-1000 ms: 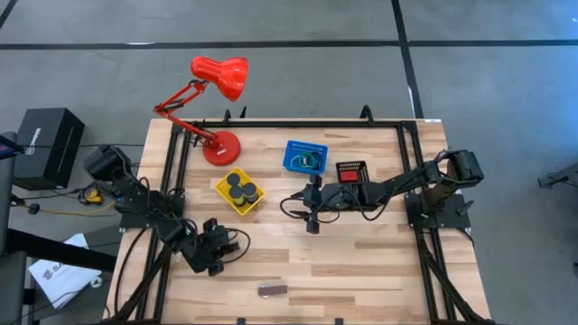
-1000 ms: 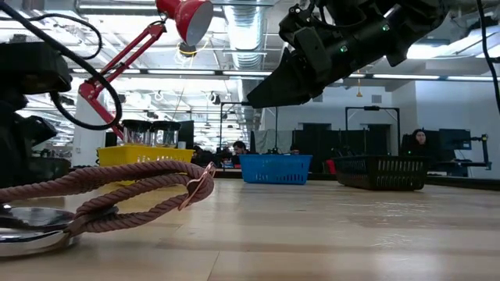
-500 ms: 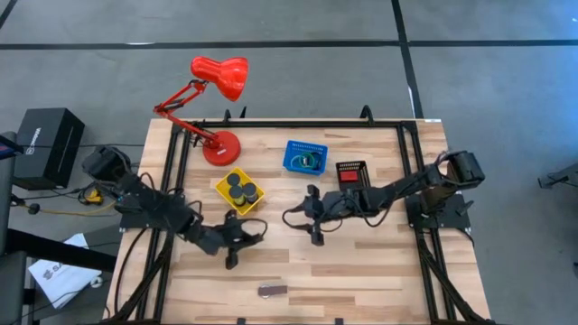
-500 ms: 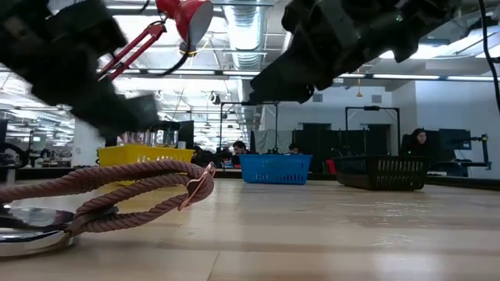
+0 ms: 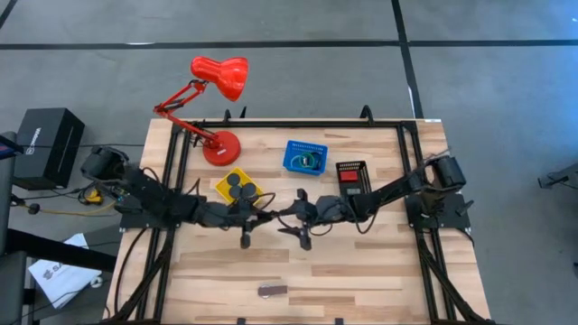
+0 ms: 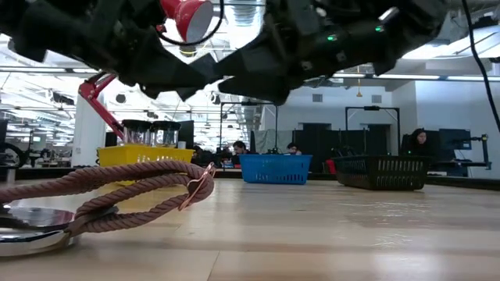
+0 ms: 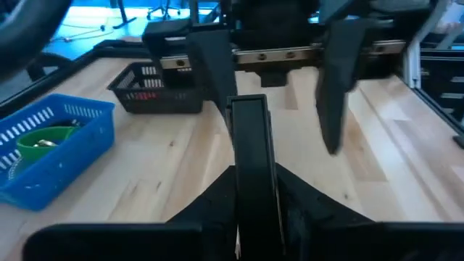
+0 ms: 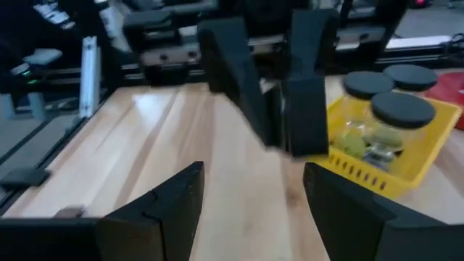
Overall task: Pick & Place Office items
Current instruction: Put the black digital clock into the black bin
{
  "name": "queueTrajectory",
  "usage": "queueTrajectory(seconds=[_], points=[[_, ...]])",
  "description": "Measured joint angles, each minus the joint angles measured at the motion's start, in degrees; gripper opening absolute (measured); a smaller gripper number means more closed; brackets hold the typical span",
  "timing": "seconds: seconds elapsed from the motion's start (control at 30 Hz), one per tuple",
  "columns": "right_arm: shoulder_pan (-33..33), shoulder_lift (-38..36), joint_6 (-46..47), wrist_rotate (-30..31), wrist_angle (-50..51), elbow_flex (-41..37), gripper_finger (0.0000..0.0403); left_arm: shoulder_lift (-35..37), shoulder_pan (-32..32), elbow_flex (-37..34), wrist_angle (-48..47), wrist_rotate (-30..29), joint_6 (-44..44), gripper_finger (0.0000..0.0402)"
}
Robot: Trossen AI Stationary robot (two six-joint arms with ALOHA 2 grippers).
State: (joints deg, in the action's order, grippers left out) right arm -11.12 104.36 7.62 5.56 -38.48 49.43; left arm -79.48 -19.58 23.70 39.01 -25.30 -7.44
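While the two arms meet over its middle, table [image 5: 379, 271]: light wooden planks inside a black frame.
Brown rope with a shiny metal part: it lies alone close to the 6 o'clock edge, well apart from both arms.
Left claw [image 7: 250, 181]: it comes from the 9 o'clock side and hangs just on the 9 o'clock side of the centre, clenched on a black block.
Black block [image 7: 250, 145]: a narrow piece that stands up between the left fingers, above the table and not touching it; its free end points to the right claw.
Right claw [image 8: 250, 196]: it comes from the 3 o'clock side and hangs just on the 3 o'clock side of the centre, released, the two fingers wide apart and facing the block. I cannot tell if they touch the block.
Yellow basket [image 5: 256, 200]: at about 10 o'clock from the centre, just behind the left claw.
Clear jars with black round lids [image 5: 238, 188]: inside the yellow basket, close together.
Black basket [image 5: 351, 166]: at about 2 o'clock from the centre.
Red block [image 5: 350, 177]: inside the black basket.
Blue basket [image 5: 293, 155]: at about 12 o'clock from the centre.
Green piece [image 5: 310, 162]: inside the blue basket.
Red desk lamp [image 5: 220, 149]: its base stands near the 11 o'clock corner, and its head reaches beyond the far edge.
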Motion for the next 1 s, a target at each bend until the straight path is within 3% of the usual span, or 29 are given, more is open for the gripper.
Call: queueTrajectory(seconds=[0.17,0.33,0.57,0.8,1.0], points=[[0.9,2.7,0.1,0.5,0.3,2.2,0.0227,0.0,1.4,0.0,-0.1,5.5,-0.4,0.0062],[0.9,2.8,0.0,0.6,0.6,2.4,0.0227,0.0,0.8,0.0,0.0,5.6,-0.2,0.0047],[1.2,2.4,0.0,1.4,-0.5,2.4,0.0227,0.0,0.8,0.0,-0.2,5.6,-0.3,0.0068],[1.7,2.4,0.0,2.3,-1.4,2.4,0.0227,0.0,0.8,0.0,-0.3,5.4,-0.3,0.005],[1.9,2.4,-0.1,1.8,-1.0,3.1,0.0227,0.0,0.8,0.0,-0.4,5.3,-0.5,0.0068]])
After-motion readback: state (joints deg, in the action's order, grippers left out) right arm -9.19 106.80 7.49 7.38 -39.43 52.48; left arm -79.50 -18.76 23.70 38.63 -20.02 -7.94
